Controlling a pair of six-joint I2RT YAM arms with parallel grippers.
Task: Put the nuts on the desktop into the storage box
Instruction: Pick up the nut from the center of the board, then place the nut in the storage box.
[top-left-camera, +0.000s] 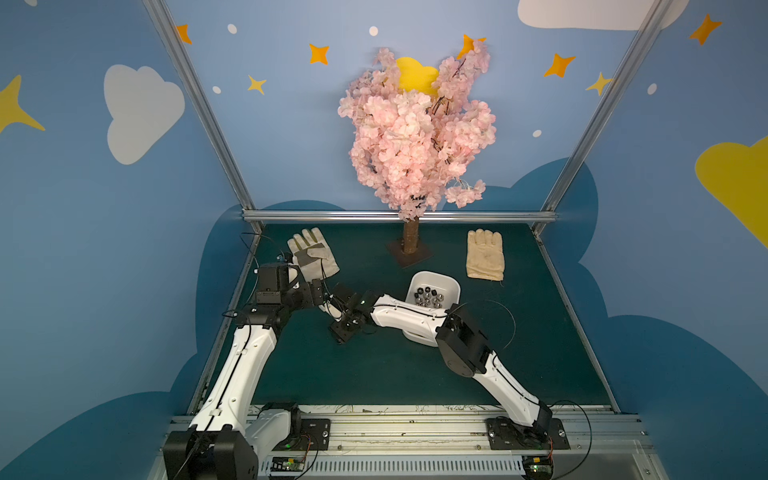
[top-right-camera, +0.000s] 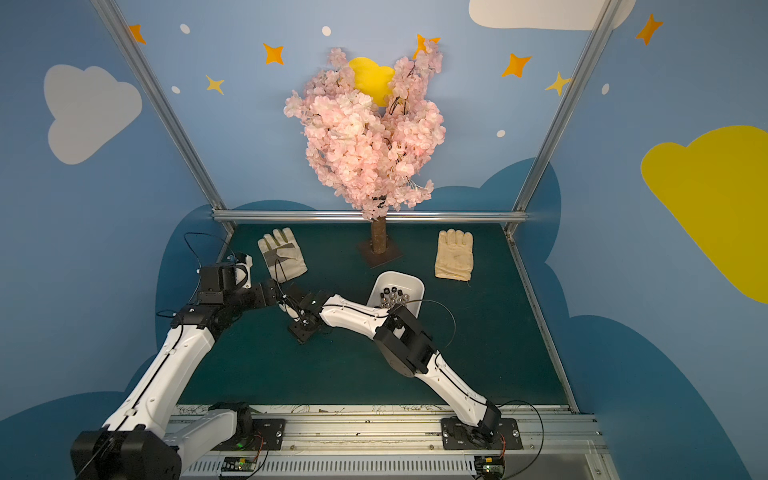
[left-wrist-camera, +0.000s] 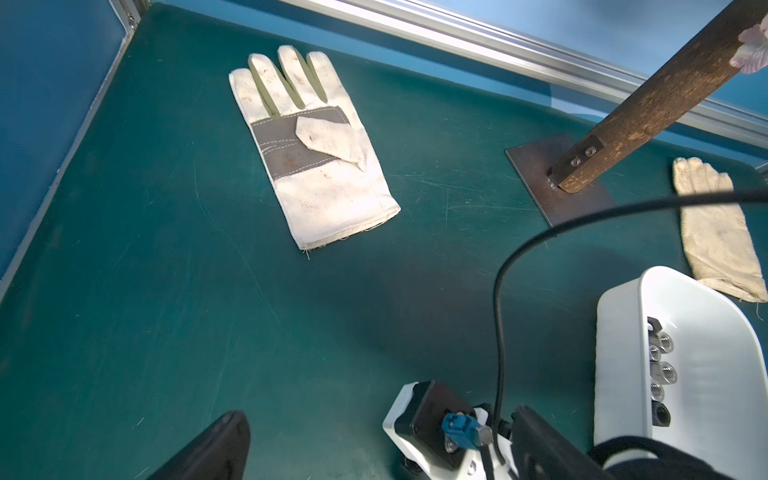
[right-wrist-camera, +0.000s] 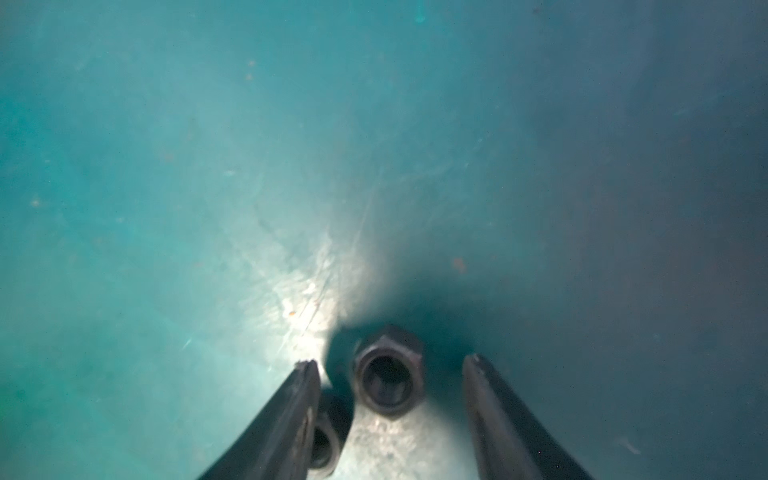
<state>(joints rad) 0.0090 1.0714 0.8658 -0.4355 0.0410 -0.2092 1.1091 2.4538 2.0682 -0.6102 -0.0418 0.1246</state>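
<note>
On the dark green desktop, my right gripper is open and low, its two fingers standing on either side of a black nut without touching it. A second dark nut lies half hidden behind one finger. In both top views this gripper points down left of the storage box, a white tray holding several silver and black nuts. My left gripper is open and empty, hovering close beside the right wrist. The left wrist view also shows the box.
A pale work glove lies at the back left and another at the back right. A pink blossom tree on a brown trunk with a metal base plate stands at the back centre. Aluminium rails edge the table.
</note>
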